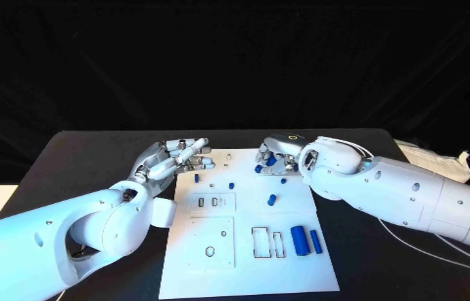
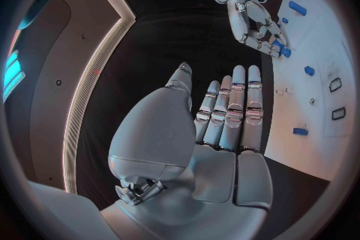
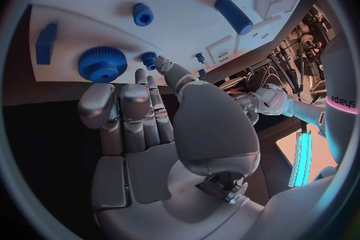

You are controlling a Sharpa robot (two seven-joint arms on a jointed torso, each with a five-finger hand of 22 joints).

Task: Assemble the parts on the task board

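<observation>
One black table carries one white task board. Left hand: released, fingers extended, at the board's far left corner. Right hand: grasp state cannot be determined, over the far edge beside one blue gear. Two blue cylinders lie side by side near the right edge.

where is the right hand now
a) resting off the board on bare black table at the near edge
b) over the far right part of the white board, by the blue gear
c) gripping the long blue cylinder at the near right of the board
b: the right hand is at the far right of the white board, its fingers next to the blue gear; the long blue cylinder lies untouched near the front.
</observation>
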